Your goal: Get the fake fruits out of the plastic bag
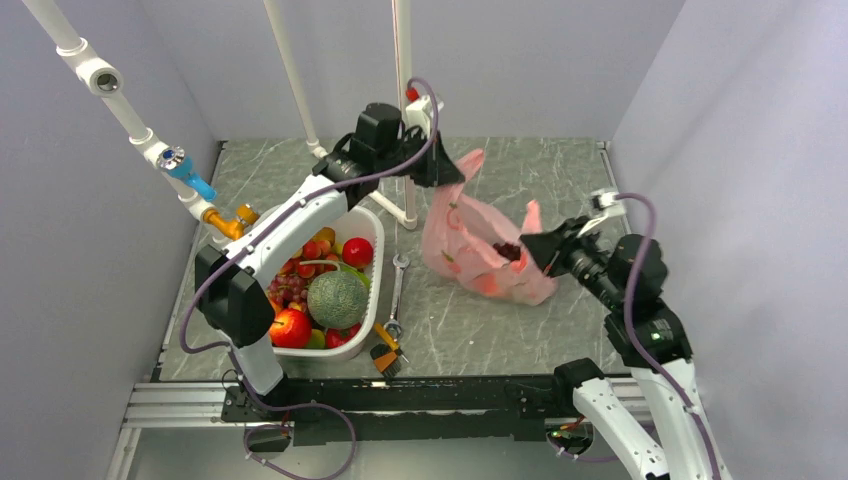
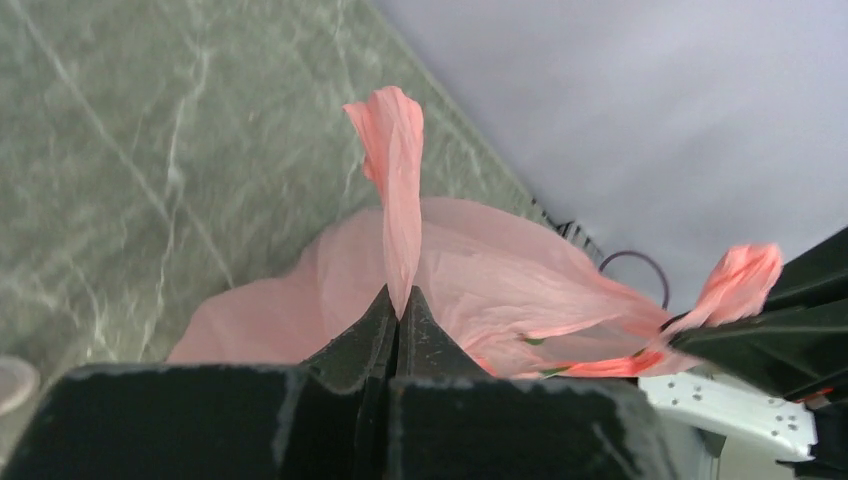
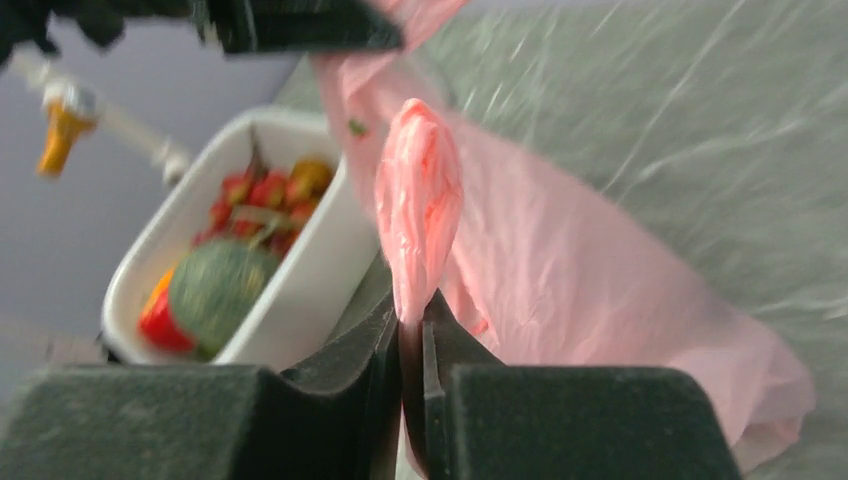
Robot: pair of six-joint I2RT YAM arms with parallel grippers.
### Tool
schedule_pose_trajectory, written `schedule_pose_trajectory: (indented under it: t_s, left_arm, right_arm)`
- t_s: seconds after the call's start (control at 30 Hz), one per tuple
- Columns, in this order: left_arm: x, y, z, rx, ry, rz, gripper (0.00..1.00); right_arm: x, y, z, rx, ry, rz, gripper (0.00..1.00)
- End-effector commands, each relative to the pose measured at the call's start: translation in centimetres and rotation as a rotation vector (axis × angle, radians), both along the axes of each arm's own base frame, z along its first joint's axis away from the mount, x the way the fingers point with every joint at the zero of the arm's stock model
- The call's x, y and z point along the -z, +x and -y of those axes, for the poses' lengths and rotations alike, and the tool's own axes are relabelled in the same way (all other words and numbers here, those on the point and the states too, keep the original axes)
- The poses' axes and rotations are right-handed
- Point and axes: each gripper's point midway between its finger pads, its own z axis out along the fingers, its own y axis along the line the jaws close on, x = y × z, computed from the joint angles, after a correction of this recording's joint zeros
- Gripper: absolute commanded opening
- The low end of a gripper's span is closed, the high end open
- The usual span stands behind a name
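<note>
Left hand (image 2: 398, 305): jaws closed flat on one loop handle (image 2: 392, 170) of the bag (image 1: 470, 245), held high toward the back of the table (image 1: 540, 165).

Right hand (image 3: 412, 330): closed on the other handle (image 3: 420, 195), lower and further right.

The two grips stand apart, so the bag's top is drawn out between them. Its belly rests on the table.

Fruits (image 1: 488, 283): inside the bag, seen only as a dark red cluster through its open mouth. Number cannot be told.

Judgement: gripping both handles spreads the mouth and keeps the thin film from collapsing, but leaves neither hand free to reach in. Tipping the bag, or freeing one hand, looks necessary.

Basket (image 1: 372, 222) with melon (image 1: 336, 298) sits left of the bag, apart from it.
</note>
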Motion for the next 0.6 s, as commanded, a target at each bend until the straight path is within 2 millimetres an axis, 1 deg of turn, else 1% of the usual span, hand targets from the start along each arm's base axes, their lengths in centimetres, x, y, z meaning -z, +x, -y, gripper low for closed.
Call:
schedule_pose_trajectory:
  t_s: [0.0, 0.07, 0.1, 0.17, 0.27, 0.37, 0.4, 0.43, 0.5, 0.57]
  left_arm:
    - [2.2, -2.4, -2.2, 0.027, 0.036, 0.001, 0.00]
    - [4.1, -3.3, -2.9, 0.029, 0.054, -0.030, 0.00]
    - [4.9, -3.7, -3.2, 0.027, 0.061, -0.047, 0.00]
    - [5.4, -4.8, -3.6, 0.039, 0.057, -0.062, 0.00]
    - [5.2, -5.6, -4.2, 0.034, 0.044, -0.057, 0.00]
    - [4.4, -6.1, -4.9, 0.019, 0.051, -0.035, 0.05]
    - [4.2, -6.2, -5.2, 0.011, 0.055, -0.027, 0.09]
    - [4.0, -6.2, -5.4, 0.003, 0.060, -0.021, 0.12]
    - [3.7, -6.5, -6.1, -0.016, 0.069, -0.004, 0.28]
    - [3.3, -6.9, -6.9, -0.039, 0.080, 0.015, 0.46]
  right_arm:
    - [5.6, -4.5, -4.6, -0.341, 0.070, -0.179, 0.15]
    - [7.7, -5.9, -4.9, -0.378, 0.079, -0.230, 0.19]
    - [8.4, -6.6, -5.0, -0.400, 0.081, -0.241, 0.22]
    - [9.3, -8.0, -5.1, -0.437, 0.081, -0.253, 0.28]
    - [9.2, -9.4, -5.2, -0.488, 0.077, -0.241, 0.43]
    - [7.3, -10.9, -5.8, -0.581, 0.078, -0.168, 0.62]
    - [6.7, -11.3, -5.9, -0.602, 0.075, -0.144, 0.68]
    - [6.0, -11.6, -6.0, -0.624, 0.074, -0.121, 0.71]
    - [4.8, -11.9, -6.1, -0.653, 0.068, -0.081, 0.76]
    - [3.9, -11.9, -6.1, -0.659, 0.057, -0.046, 0.82]
